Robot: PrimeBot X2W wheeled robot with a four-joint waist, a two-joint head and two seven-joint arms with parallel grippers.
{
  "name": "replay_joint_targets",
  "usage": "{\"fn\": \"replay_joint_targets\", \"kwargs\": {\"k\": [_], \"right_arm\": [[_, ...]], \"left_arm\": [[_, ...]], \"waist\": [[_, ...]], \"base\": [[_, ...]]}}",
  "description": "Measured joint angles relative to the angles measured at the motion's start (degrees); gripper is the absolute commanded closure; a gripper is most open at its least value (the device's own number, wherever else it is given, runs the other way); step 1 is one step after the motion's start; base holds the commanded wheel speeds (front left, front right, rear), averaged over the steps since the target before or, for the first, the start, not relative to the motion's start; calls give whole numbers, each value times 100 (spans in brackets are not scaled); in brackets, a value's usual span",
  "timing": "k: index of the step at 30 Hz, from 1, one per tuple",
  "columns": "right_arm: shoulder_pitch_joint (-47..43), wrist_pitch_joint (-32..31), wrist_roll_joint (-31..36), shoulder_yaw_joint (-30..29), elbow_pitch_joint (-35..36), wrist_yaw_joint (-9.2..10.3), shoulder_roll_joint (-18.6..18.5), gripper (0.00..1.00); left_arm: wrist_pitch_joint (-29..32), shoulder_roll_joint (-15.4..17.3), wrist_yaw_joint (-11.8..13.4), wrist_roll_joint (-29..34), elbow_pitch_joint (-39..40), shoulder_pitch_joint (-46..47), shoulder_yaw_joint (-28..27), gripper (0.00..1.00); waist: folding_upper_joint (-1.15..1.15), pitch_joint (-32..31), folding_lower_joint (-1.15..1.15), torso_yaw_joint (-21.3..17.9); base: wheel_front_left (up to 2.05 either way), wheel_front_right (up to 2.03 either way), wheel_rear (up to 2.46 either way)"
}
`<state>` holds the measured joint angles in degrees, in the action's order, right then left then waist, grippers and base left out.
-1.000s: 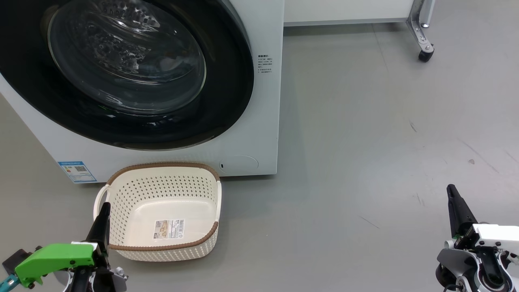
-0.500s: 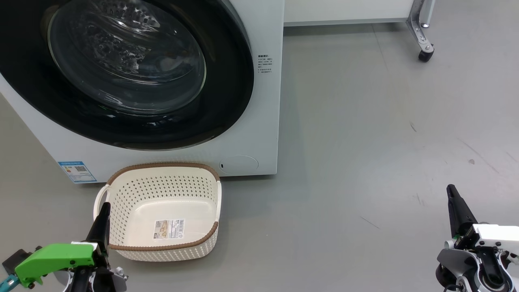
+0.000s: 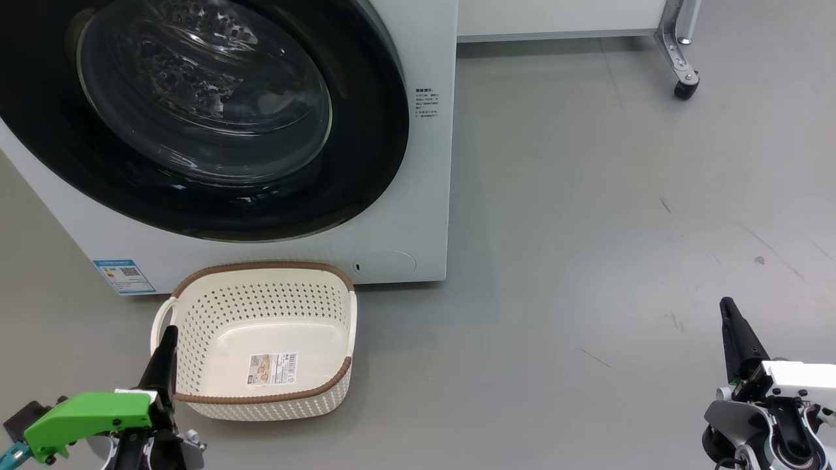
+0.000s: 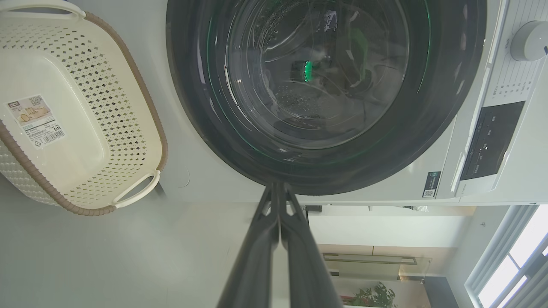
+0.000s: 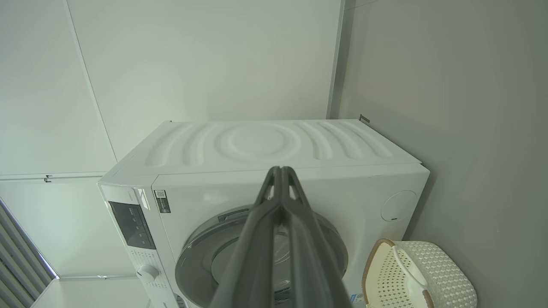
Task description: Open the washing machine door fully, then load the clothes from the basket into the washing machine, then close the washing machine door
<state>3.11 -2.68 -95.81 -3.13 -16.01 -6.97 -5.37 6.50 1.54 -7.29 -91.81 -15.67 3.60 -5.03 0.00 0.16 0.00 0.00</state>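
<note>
Head camera looks down at the washing machine [image 3: 428, 196] and basket [image 3: 261, 300], shared by both wrist views.

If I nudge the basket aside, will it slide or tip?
Likely light: the basket is empty, thin perforated plastic. It would probably slide on the smooth floor rather than tip, being wide and low.

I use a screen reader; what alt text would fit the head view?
A white washing machine with its round black door shut stands behind an empty cream basket on the grey floor. The left gripper and right gripper, both shut, sit at the lower corners.
</note>
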Motion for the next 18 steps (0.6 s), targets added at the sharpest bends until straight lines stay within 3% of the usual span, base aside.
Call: {"fn": "replay_joint_targets", "kwargs": {"k": [18], "right_arm": [[1, 0, 1, -11, 1, 0, 4, 100]], "left_arm": [[0, 0, 0, 0, 0, 0, 0, 100]], "waist": [[0, 1, 0, 0]], "base": [[0, 0, 0]]}}
